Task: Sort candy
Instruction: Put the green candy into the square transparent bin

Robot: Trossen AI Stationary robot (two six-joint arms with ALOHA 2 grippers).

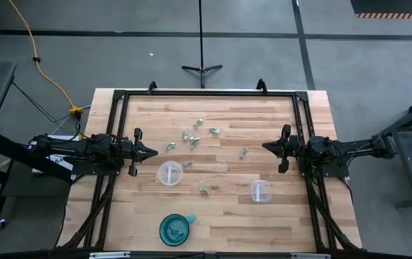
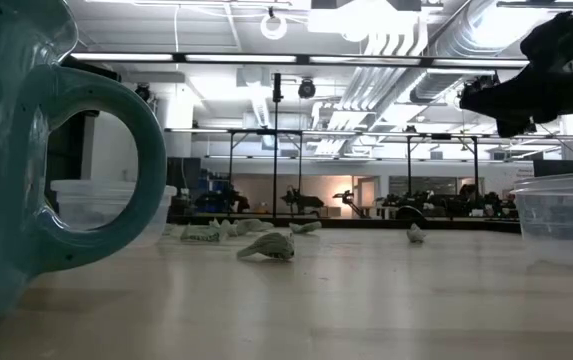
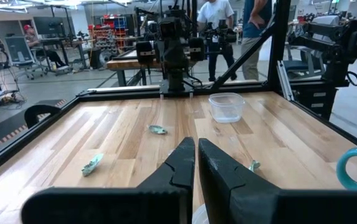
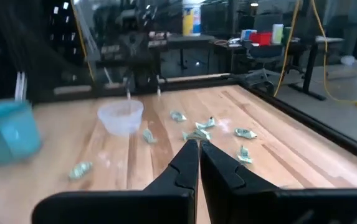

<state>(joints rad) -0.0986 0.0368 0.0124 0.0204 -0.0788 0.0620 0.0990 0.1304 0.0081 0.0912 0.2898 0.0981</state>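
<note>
Several small pale green and silvery wrapped candies lie scattered on the wooden table, mostly near its middle and far half, with one apart and one nearer. In the low view one candy lies closest. My left gripper hovers at the table's left side, slightly open and holding nothing, pointing toward the candies; its tips nearly meet in the left wrist view. My right gripper hovers at the right side, shut and holding nothing, facing the candy cluster.
Two clear plastic cups stand on the table, one left of centre and one toward the right. A teal mug-like bowl stands near the near edge. A black frame borders the table. People stand beyond the right side.
</note>
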